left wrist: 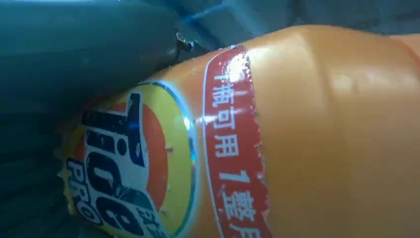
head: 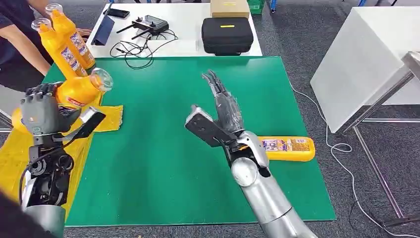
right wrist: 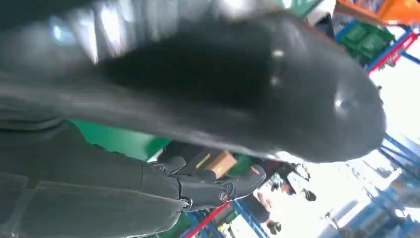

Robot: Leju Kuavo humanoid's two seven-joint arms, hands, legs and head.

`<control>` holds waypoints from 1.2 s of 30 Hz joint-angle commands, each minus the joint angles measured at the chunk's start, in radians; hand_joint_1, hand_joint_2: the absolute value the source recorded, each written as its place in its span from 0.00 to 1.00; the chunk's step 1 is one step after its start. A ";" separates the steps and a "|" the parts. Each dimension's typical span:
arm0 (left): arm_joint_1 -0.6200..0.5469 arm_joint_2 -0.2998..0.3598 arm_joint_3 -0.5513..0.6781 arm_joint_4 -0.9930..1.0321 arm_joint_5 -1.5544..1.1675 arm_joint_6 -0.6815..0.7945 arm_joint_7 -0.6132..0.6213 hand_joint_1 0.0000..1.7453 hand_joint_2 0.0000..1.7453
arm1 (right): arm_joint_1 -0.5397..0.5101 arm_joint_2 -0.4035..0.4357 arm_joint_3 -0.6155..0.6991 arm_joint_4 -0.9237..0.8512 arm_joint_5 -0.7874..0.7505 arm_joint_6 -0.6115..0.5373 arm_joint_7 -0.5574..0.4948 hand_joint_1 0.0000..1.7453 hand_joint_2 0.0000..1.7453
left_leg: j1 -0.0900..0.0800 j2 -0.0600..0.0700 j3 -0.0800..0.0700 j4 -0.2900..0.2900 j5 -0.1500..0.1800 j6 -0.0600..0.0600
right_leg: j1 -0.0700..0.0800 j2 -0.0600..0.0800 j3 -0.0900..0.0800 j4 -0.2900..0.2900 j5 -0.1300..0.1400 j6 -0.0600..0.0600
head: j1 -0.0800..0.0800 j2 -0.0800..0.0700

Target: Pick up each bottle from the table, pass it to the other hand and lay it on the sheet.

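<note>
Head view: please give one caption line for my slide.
Left hand holds an orange bottle above the yellow sheet; right hand open over the green table.

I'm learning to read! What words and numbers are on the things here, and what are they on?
"Tide PRO": round label of the orange bottle that the left hand holds.
"瓶可用 1 整月": red band on that bottle; the ends are cut off.
Labels on the two bottles standing at the table's back left corner, and on the yellow bottle lying on the green mat: too small to read.
</note>
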 commanded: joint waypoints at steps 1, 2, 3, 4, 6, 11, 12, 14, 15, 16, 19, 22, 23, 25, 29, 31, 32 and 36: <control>0.009 0.005 0.106 0.037 -0.269 0.000 0.103 1.00 1.00 | 0.001 -0.070 -0.035 -0.086 -0.050 0.037 -0.026 0.00 0.00 | 0.000 -0.001 0.010 -0.002 -0.003 0.000 | 0.001 -0.004 0.010 -0.001 -0.004 0.001 | 0.000 0.000; 0.028 0.023 0.050 0.040 -0.297 0.000 0.164 1.00 1.00 | 0.002 -0.081 -0.035 -0.087 -0.064 0.047 -0.036 0.00 0.00 | 0.000 -0.001 0.005 -0.002 -0.001 0.000 | 0.000 -0.003 0.006 -0.001 -0.002 0.001 | 0.000 0.000; 0.033 0.031 0.022 0.082 -0.289 0.000 0.188 1.00 1.00 | 0.002 -0.087 -0.035 -0.083 -0.076 0.056 -0.041 0.00 0.00 | 0.000 -0.003 0.009 -0.002 -0.003 0.000 | 0.000 -0.005 0.010 -0.002 -0.004 0.001 | 0.000 0.000; 0.043 0.062 -0.077 0.117 -0.278 0.000 0.266 1.00 1.00 | 0.010 -0.094 -0.036 -0.088 -0.073 0.059 -0.050 0.00 0.00 | 0.000 -0.003 0.011 -0.003 -0.003 0.001 | 0.000 -0.005 0.012 -0.002 -0.004 0.001 | 0.000 0.000; 0.050 0.077 -0.139 0.161 -0.297 0.000 0.311 1.00 1.00 | 0.017 -0.094 -0.038 -0.094 -0.078 0.061 -0.057 0.00 0.00 | 0.000 -0.002 0.010 -0.003 -0.003 0.000 | 0.000 -0.004 0.010 -0.002 -0.003 0.001 | 0.000 0.000; 0.059 0.083 -0.248 0.261 -0.286 0.000 0.396 1.00 1.00 | 0.035 -0.107 -0.034 -0.122 -0.077 0.057 -0.063 0.00 0.00 | -0.001 -0.003 0.007 -0.003 -0.001 0.000 | 0.000 -0.005 0.008 -0.002 -0.003 0.000 | 0.000 0.000; 0.045 0.090 -0.275 0.303 -0.285 0.000 0.399 1.00 1.00 | 0.038 -0.113 -0.028 -0.126 -0.069 0.055 -0.057 0.00 0.00 | 0.000 -0.004 0.010 -0.003 -0.003 0.000 | 0.000 -0.006 0.011 -0.002 -0.004 0.001 | 0.000 0.000; 0.048 0.090 -0.320 0.361 -0.297 0.000 0.410 1.00 1.00 | 0.056 -0.124 -0.027 -0.149 -0.079 0.063 -0.062 0.00 0.00 | 0.000 -0.003 0.009 -0.002 -0.002 0.000 | 0.000 -0.005 0.010 -0.002 -0.003 0.001 | 0.000 0.000; 0.053 0.091 -0.355 0.380 -0.297 0.000 0.417 1.00 1.00 | 0.070 -0.125 -0.030 -0.169 -0.079 0.063 -0.062 0.00 0.00 | -0.001 -0.002 0.006 -0.002 -0.001 0.000 | 0.000 -0.003 0.006 -0.002 -0.002 0.001 | 0.000 0.000; 0.057 0.086 -0.384 0.402 -0.296 0.000 0.426 1.00 1.00 | 0.086 -0.125 -0.034 -0.188 -0.080 0.065 -0.055 0.00 0.00 | -0.001 -0.003 0.008 -0.003 -0.002 0.001 | -0.001 -0.005 0.009 -0.002 -0.003 0.001 | 0.000 0.000; 0.065 0.073 -0.451 0.435 -0.297 0.000 0.435 1.00 1.00 | 0.115 -0.137 -0.036 -0.226 -0.073 0.065 -0.048 0.00 0.00 | -0.002 -0.003 0.007 -0.003 -0.002 0.000 | -0.001 -0.005 0.007 -0.002 -0.003 0.001 | 0.000 0.000; 0.065 0.071 -0.467 0.447 -0.297 0.000 0.426 1.00 1.00 | 0.122 -0.140 -0.037 -0.235 -0.073 0.065 -0.048 0.00 0.00 | -0.001 -0.004 0.008 -0.002 -0.003 0.001 | 0.000 -0.006 0.009 -0.002 -0.004 0.001 | 0.000 0.000; 0.065 0.071 -0.467 0.447 -0.297 0.000 0.426 1.00 1.00 | 0.122 -0.140 -0.037 -0.235 -0.073 0.065 -0.048 0.00 0.00 | -0.001 -0.003 0.006 -0.002 -0.002 0.001 | 0.000 -0.005 0.007 -0.001 -0.003 0.001 | 0.000 0.000; 0.065 0.071 -0.467 0.447 -0.297 0.000 0.426 1.00 1.00 | 0.122 -0.140 -0.037 -0.235 -0.073 0.065 -0.048 0.00 0.00 | 0.000 -0.003 0.006 -0.001 -0.003 0.000 | 0.000 -0.004 0.008 -0.001 -0.003 0.001 | 0.000 0.000; 0.065 0.071 -0.467 0.447 -0.297 0.000 0.426 1.00 1.00 | 0.122 -0.140 -0.037 -0.235 -0.073 0.065 -0.048 0.00 0.00 | 0.000 -0.003 0.005 -0.001 -0.002 0.000 | 0.000 -0.004 0.006 -0.001 -0.002 0.000 | 0.000 0.000; 0.065 0.071 -0.467 0.447 -0.297 0.000 0.426 1.00 1.00 | 0.122 -0.140 -0.037 -0.235 -0.073 0.065 -0.048 0.00 0.00 | 0.000 -0.003 0.006 -0.001 -0.003 0.000 | 0.000 -0.005 0.007 -0.001 -0.003 0.000 | 0.000 0.000; 0.059 0.074 -0.477 0.462 -0.297 0.000 0.421 1.00 1.00 | 0.121 -0.140 -0.039 -0.231 -0.072 0.066 -0.047 0.00 0.00 | 0.000 -0.002 0.004 -0.001 -0.002 0.000 | 0.000 -0.004 0.005 -0.001 -0.002 0.000 | 0.000 0.000; 0.064 0.077 -0.485 0.480 -0.297 0.000 0.442 1.00 1.00 | 0.135 -0.136 -0.035 -0.242 -0.064 0.067 -0.046 0.00 0.00 | 0.000 -0.002 0.006 -0.001 -0.003 0.000 | 0.000 -0.004 0.007 -0.001 -0.003 0.000 | 0.000 0.000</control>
